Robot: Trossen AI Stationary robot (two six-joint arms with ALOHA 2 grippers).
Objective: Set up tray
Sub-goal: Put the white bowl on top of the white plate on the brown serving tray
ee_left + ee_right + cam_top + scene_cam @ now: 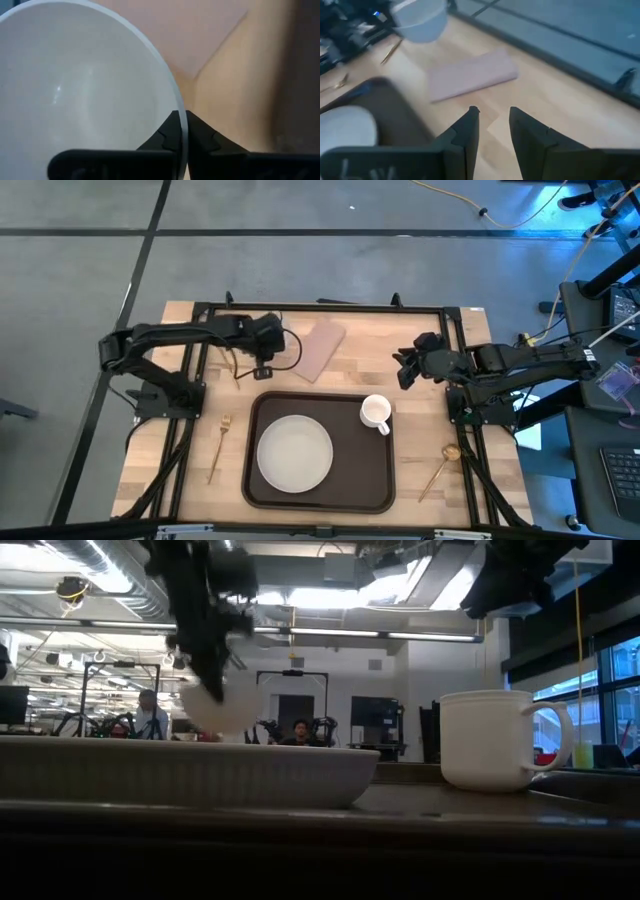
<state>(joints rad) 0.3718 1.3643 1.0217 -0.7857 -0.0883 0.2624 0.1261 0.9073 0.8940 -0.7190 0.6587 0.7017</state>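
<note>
The dark brown tray (320, 490) lies at the table's near middle, with the white plate (295, 452) on its left part and a white mug (376, 413) standing at its far right corner. My left gripper (181, 116) is behind the tray's far left corner, shut on a white bowl (85, 90). The low view shows that bowl (215, 708) in the air, and the right wrist view shows it too (417, 20). My right gripper (403, 367) hovers open beyond the mug, holding nothing (494, 111). My left gripper pinches the bowl's rim (183, 131), one finger inside the bowl and one outside it. The fingers (205, 660) come down on it from above. The bowl hangs below them, lifted clear of the table and tilted.
A pinkish-tan napkin (320, 348) lies flat on the wood behind the tray, between the two grippers. A gold fork (218, 445) lies left of the tray and a gold spoon (440, 465) right of it. People sit in the room beyond the table (150, 715).
</note>
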